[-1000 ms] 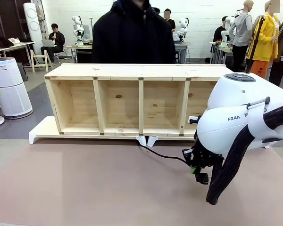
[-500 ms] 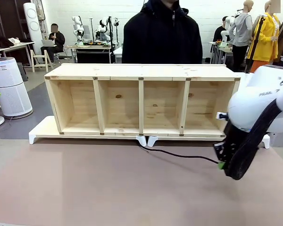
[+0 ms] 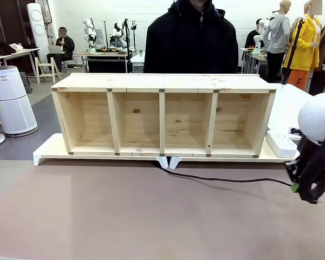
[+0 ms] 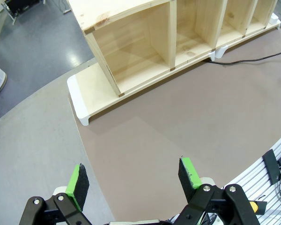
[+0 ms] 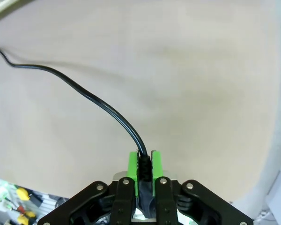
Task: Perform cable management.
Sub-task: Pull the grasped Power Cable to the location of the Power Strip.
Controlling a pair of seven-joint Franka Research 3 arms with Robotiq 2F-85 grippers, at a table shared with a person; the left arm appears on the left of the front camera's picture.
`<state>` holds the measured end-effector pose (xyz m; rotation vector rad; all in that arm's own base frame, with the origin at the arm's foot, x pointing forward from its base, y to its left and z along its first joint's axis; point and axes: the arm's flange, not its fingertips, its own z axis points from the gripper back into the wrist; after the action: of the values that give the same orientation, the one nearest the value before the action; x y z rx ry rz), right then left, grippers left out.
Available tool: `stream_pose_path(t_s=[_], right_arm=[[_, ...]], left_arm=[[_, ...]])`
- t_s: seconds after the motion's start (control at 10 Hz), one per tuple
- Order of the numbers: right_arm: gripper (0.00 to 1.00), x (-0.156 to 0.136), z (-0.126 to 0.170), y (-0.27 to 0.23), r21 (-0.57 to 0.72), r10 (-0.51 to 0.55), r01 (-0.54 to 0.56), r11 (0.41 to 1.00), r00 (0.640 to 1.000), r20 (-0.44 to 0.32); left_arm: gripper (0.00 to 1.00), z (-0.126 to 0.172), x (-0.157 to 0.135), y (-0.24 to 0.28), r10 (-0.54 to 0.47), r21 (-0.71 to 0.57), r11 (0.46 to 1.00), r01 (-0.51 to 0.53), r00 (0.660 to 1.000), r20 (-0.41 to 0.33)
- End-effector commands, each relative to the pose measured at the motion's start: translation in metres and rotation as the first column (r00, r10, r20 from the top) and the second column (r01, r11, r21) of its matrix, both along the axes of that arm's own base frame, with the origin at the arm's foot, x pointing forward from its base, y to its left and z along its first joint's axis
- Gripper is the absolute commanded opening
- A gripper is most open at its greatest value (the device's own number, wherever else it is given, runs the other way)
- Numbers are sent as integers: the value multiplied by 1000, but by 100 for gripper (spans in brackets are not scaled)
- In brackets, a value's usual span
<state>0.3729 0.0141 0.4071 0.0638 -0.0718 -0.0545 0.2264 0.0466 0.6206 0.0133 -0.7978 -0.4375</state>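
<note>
Right tool (image 3: 296,187): at the right edge of the table (image 3: 97,216), on its near side. Its green pads are pinched tight on the end of the cable (image 3: 227,179), and in the right wrist view the black cord runs straight in between them.

Cable: its long axis lies left to right across the brown table top, almost straight. The left end dips under the near edge of the wooden shelf unit (image 3: 162,114), at the gap between two white feet near the shelf's middle. From there it runs right, drifting slightly toward the near side, to the gripped end, which points right into the tool. Whether the plug is inside the grip cannot be told.

Left tool (image 4: 133,177): jaws spread wide, nothing between them, hanging above the left part of the table, well back from the shelf on the near side.

White power strip (image 3: 281,145): on the white base board, just right of the shelf.

Person (image 3: 192,38): in a dark hooded top, standing at the far side behind the shelf.
</note>
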Motion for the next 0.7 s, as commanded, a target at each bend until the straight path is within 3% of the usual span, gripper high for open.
stream_pose_path(t_s=[0.0,0.4,0.6], right_arm=[[15,-63,-35,-16,-54,-65,64,996,998,-3],[15,-20,-29,-36,-123,-246,275,953,946,209],[15,8,-25,-44,-34,-288,316,948,901,324]], left_arm=[[100,0,2,1,18,-3,1000,-18,1000,5],[100,0,2,1,18,-3,1000,-18,1000,5],[100,0,2,1,18,-3,1000,-18,1000,5]])
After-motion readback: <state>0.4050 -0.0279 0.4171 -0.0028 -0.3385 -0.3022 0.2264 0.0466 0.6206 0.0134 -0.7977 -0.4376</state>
